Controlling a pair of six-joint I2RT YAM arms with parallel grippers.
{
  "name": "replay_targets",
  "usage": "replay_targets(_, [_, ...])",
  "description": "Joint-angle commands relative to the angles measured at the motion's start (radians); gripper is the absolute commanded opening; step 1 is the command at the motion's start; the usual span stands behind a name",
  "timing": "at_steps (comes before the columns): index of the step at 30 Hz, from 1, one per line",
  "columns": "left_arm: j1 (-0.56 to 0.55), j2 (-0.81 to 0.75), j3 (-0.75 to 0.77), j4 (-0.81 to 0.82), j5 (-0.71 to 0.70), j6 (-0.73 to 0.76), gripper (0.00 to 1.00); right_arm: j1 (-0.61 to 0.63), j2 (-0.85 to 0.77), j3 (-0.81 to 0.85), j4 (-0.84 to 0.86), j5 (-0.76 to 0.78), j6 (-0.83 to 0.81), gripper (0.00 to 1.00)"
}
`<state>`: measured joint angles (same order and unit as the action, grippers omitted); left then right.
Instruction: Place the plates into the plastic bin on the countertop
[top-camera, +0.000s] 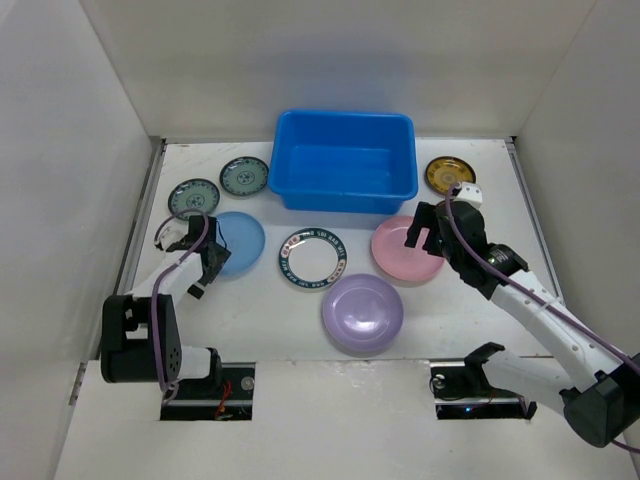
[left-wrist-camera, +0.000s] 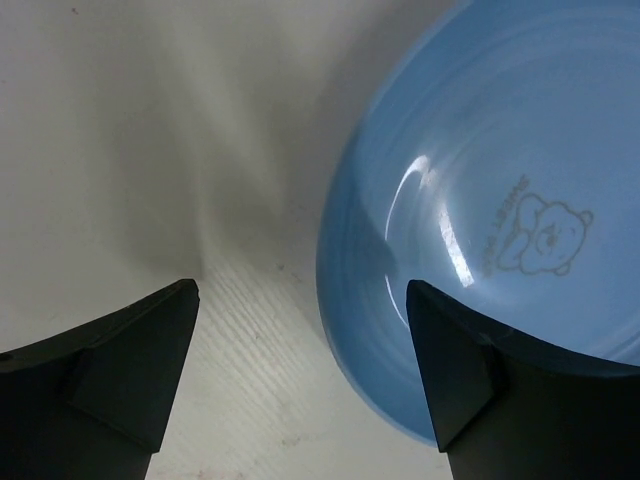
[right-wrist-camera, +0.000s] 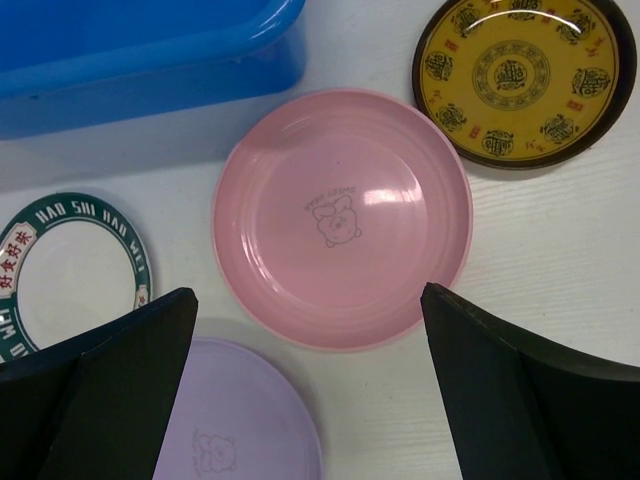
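Observation:
The blue plastic bin (top-camera: 345, 117) stands at the back middle of the white countertop (top-camera: 260, 320), with no plate in it. My left gripper (top-camera: 212, 260) is open and low at the left edge of the light blue plate (top-camera: 245, 240). In the left wrist view the gripper (left-wrist-camera: 300, 370) straddles that plate's rim (left-wrist-camera: 500, 220), with one finger over the plate and the other over bare table. My right gripper (top-camera: 422, 235) is open and hovers above the pink plate (top-camera: 395, 252). In the right wrist view the gripper (right-wrist-camera: 305, 380) is above the near rim of the pink plate (right-wrist-camera: 342, 215).
A lavender plate (top-camera: 362, 311) lies in front. A white plate with a dark rim (top-camera: 312, 259) lies in the middle. Two small teal plates (top-camera: 244, 176) (top-camera: 193, 197) lie left of the bin and a yellow-gold one (top-camera: 449, 175) to its right. White walls enclose the table.

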<state>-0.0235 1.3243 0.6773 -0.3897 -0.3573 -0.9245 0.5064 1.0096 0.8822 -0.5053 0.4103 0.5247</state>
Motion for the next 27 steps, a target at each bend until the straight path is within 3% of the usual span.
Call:
replay_targets(1, [0.03,0.022,-0.016,0.089,0.017,-0.045,0.83,0.011,-0.002,-0.002,0.065,-0.028,0.008,1.0])
replay_targets(4, [0.067,0.047,-0.035,0.15,0.03,-0.037,0.73,0.011,-0.005,-0.002,0.068,-0.033,0.015,1.0])
replay_targets(7, [0.09,0.079,-0.027,0.167,0.063,-0.033,0.48,0.011,-0.006,-0.014,0.088,-0.044,0.011,1.0])
replay_targets(10, [0.096,0.084,-0.013,0.141,0.072,-0.024,0.17,0.007,0.006,-0.017,0.099,-0.07,0.011,1.0])
replay_targets(12, [0.096,0.05,-0.013,0.112,0.075,-0.022,0.06,0.001,0.014,-0.014,0.102,-0.082,0.017,1.0])
replay_targets(19, [0.08,-0.21,0.05,-0.109,0.072,-0.004,0.0,-0.015,0.004,0.012,0.1,-0.088,0.005,1.0])
replay_targets(23, [0.006,-0.29,0.259,-0.227,0.04,0.045,0.0,-0.036,0.01,0.017,0.102,-0.11,0.009,1.0])
replay_targets(27, [-0.08,-0.176,0.531,-0.195,0.032,0.154,0.01,-0.05,0.03,0.018,0.103,-0.116,0.02,1.0])
